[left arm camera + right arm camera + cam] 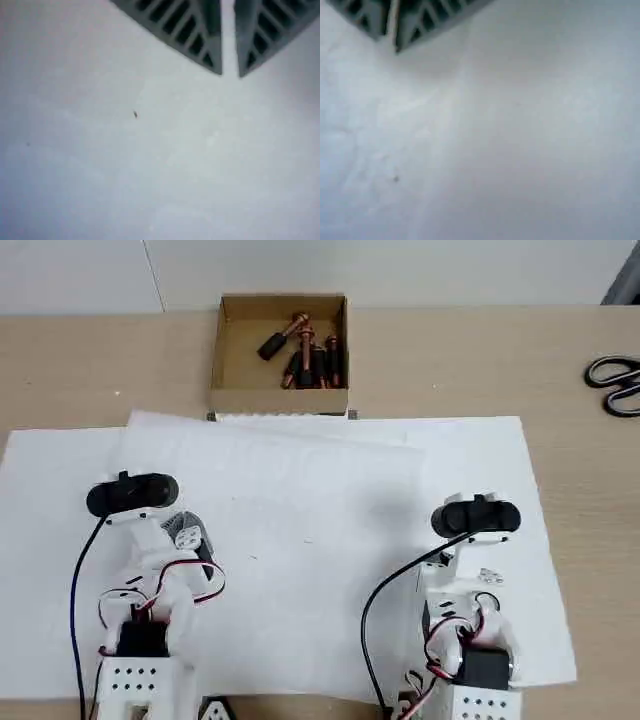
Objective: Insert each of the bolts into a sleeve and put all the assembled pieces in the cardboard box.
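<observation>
A broad flat stretch of white paper [300,540] lies between the two arms and the cardboard box [228,390], giving room to pass. One folded arm [150,570] stands at the near left, a second arm [465,590] at the near right, well apart. The box is open on top, with upright walls on all sides. Bolts and sleeves [305,355] crowd its right half; the left floor looks bare. Scissors [615,385] lie far right on the table [80,370].
</observation>
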Robot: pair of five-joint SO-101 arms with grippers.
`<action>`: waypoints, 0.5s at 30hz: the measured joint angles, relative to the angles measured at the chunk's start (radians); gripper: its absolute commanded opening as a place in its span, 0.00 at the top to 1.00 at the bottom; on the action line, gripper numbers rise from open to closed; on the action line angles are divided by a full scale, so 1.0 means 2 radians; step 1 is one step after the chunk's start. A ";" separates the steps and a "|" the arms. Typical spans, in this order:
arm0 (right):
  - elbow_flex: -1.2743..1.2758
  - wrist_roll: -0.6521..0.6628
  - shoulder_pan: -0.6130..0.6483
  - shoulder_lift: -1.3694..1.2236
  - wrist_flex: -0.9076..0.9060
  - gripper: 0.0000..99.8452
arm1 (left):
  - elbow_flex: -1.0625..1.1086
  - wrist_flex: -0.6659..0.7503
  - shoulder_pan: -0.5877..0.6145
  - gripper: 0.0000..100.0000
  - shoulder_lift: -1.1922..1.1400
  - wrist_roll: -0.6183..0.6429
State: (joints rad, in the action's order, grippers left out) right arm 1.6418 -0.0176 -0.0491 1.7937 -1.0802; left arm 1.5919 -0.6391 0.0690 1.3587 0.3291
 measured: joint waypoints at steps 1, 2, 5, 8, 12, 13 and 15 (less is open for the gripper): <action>0.000 0.000 0.000 0.000 0.000 1.00 | 0.000 0.000 0.000 0.99 0.000 0.000; 0.001 0.000 0.000 0.000 0.000 1.00 | 0.000 0.000 0.000 0.99 0.000 0.000; 0.001 0.001 -0.002 0.000 0.000 1.00 | 0.000 0.000 0.000 0.99 0.000 0.000; 0.001 0.001 -0.015 0.000 0.000 1.00 | 0.000 0.000 0.000 0.99 0.000 0.000; 0.001 0.001 -0.019 0.000 0.000 1.00 | 0.000 0.000 0.000 0.99 0.000 0.000; 0.001 0.001 -0.018 0.000 0.000 1.00 | 0.000 0.000 0.000 0.99 0.000 0.000; 0.001 0.001 -0.018 0.000 0.000 1.00 | 0.000 0.000 0.000 0.99 0.000 0.000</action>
State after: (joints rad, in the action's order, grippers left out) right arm 1.6433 -0.0161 -0.0859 1.7937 -1.0802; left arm 1.5919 -0.6391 0.0690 1.3587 0.3291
